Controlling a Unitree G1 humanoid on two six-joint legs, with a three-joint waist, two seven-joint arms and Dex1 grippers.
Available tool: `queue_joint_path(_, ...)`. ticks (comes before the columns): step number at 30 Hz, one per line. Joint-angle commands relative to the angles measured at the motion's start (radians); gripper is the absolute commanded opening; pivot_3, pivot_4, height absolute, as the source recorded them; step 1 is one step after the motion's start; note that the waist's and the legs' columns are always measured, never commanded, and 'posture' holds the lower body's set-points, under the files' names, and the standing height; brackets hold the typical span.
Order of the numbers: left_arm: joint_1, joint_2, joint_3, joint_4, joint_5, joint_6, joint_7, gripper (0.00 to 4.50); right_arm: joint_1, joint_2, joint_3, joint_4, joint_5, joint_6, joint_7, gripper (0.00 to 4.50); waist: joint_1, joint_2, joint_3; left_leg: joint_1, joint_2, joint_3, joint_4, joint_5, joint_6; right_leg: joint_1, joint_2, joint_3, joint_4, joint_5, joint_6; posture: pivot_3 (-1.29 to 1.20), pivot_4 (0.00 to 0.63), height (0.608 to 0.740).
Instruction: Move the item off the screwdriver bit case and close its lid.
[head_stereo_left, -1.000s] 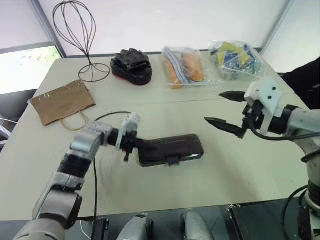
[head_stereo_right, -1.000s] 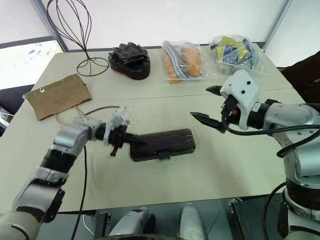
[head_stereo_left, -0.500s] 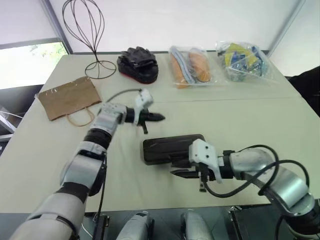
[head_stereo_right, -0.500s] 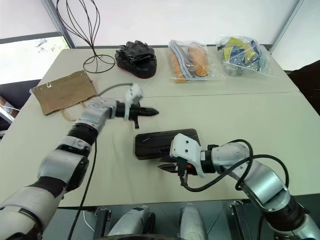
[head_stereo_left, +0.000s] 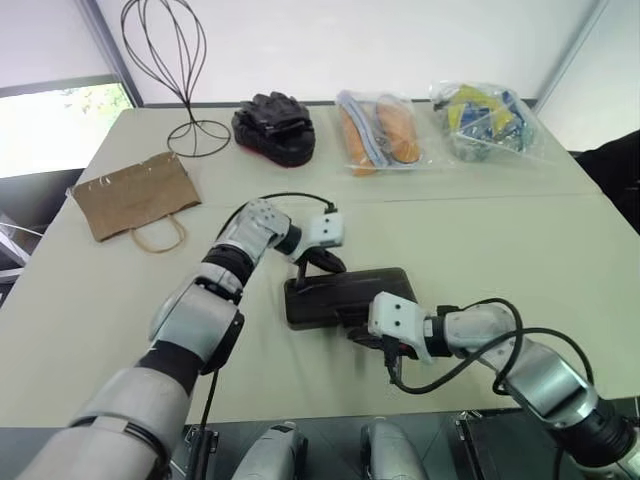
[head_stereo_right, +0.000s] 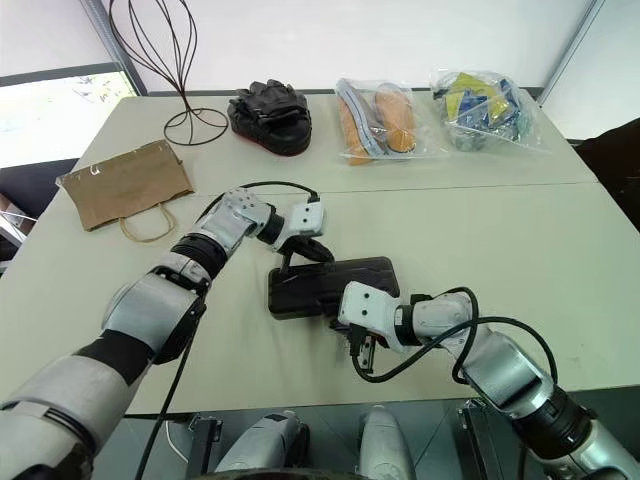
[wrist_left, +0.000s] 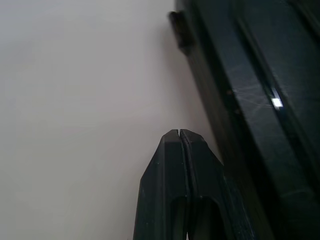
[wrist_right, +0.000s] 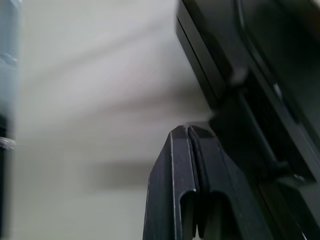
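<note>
Lying crosswise between pinched-together left gripper (head_stereo_left: 325, 262) behind and right gripper (head_stereo_left: 378, 343) at latch edge: screwdriver bit case (head_stereo_left: 335, 297).

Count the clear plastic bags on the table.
2, both along the far edge: one holding orange snacks beside the black glove bundle, one with yellow and blue contents nearer the far right corner.

**No legible text**

No words, brands, numbers or signs can be read. Coloured print in the clear bags (head_stereo_left: 478, 118) is too small to make out; the paper bag (head_stereo_left: 132, 194) and the case (head_stereo_left: 340, 296) bear no readable marking.
</note>
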Motion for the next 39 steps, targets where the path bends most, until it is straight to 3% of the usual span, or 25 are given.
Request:
queue_joint_path(1,0.006,-0.014,-0.023,-0.007,0.034,-0.045,-0.044,0.0,-0.027,0.025,0.0,0.015,-0.041,-0.038,-0.018,0.03,0.001,0.0,0.0,0.0,0.0,0.0,0.0,0.0,0.0,0.0,0.0,0.0,0.0,0.0,0.0,0.0,0.15,0.74)
queue_joint_path(5,0.036,-0.034,-0.052,-0.02,0.053,-0.065,-0.128,0.0,-0.038,0.038,0.015,0.045,-0.075,-0.057,-0.019,0.03,-0.003,0.0,0.0,0.0,0.0,0.0,0.0,0.0,0.0,0.0,0.0,0.0,0.0,0.0,0.0,0.0,0.15,0.74)
queue_joint_path(19,0.138,-0.06,-0.072,-0.091,0.066,-0.062,-0.167,0.0,-0.103,0.077,-0.026,0.204,-0.193,-0.058,-0.13,0.03,-0.022,-0.005,-0.005,0.004,0.003,0.0,-0.001,0.0,0.0,0.003,0.003,0.0,0.0,0.0,0.0,0.0,0.15,0.74)
queue_joint_path(25,0.116,-0.062,-0.033,-0.06,0.076,-0.086,-0.013,0.0,-0.067,0.078,-0.065,0.094,-0.117,0.001,-0.088,0.03,-0.019,-0.005,-0.005,0.007,0.003,0.0,-0.001,0.0,0.0,0.006,0.003,0.0,0.0,0.0,0.0,0.0,0.15,0.74)
queue_joint_path(29,0.032,-0.037,0.055,0.004,0.073,-0.12,0.321,0.0,0.032,0.064,-0.153,-0.171,0.011,0.182,-0.051,0.03,0.022,-0.005,-0.005,0.008,0.001,-0.002,0.001,0.0,0.0,0.01,0.002,0.001,-0.001,0.0,0.0,0.0,0.15,0.74)
queue_joint_path(32,-0.003,0.002,0.12,0.025,0.02,-0.096,0.316,0.0,0.1,0.066,-0.241,-0.342,0.115,0.337,-0.052,0.03,0.028,-0.005,-0.005,0.006,0.001,-0.002,0.003,0.0,0.0,0.008,0.002,0.003,-0.001,0.0,0.0,0.0,0.15,0.74)
queue_joint_path(35,-0.022,0.066,0.209,0.017,-0.06,-0.048,0.265,0.0,0.14,0.105,-0.411,-0.465,0.265,0.483,-0.048,0.03,0.026,-0.005,-0.005,0.001,0.002,-0.001,0.002,0.0,0.0,0.001,0.002,0.003,0.001,0.0,0.0,0.0,0.15,0.74)
queue_joint_path(39,0.014,0.152,0.325,-0.085,-0.192,0.086,0.129,0.0,0.102,0.158,-0.655,-0.427,0.417,0.546,-0.056,0.03,0.02,-0.005,-0.004,0.0,0.002,-0.001,0.002,0.0,0.0,0.0,0.002,0.002,0.002,0.0,0.0,0.0,0.15,0.74)
